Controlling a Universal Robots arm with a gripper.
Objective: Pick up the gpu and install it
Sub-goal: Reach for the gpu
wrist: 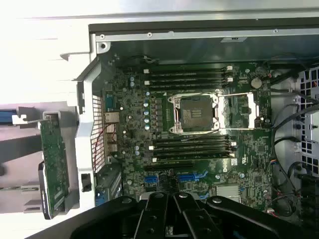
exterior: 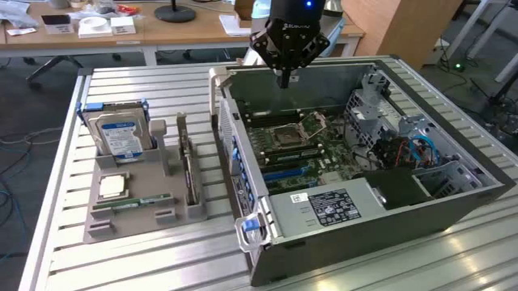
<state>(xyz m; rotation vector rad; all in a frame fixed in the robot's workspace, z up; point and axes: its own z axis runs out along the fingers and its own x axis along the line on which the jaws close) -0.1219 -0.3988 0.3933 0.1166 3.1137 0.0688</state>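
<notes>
Black two-finger tool (exterior: 285,82): fingers pressed together with nothing between them; it hangs over the far end of the open case, well above the board.
Gpu (exterior: 188,162): thin, flat, dark card standing on edge in a slot of the holder, outside the case and well apart from the tool, toward the exterior view's left.
Holder (exterior: 130,225): grey plastic tray on the slatted metal table (exterior: 145,85); it also carries a boxy hard drive with a blue-white label (exterior: 121,136) and a narrow green memory stick (exterior: 133,203), both farther from the tool than the card.
Case (exterior: 364,236): dark grey metal computer tower lying on its side with the panel off.
Motherboard (wrist: 199,149): green, directly beneath the tool; no card stands in its blue slots (exterior: 285,174).
Done: nothing that shows; the card sits untouched in its holder.
Left: by my reading, all of it: the pickup, the carry into the case and the seating.
</notes>
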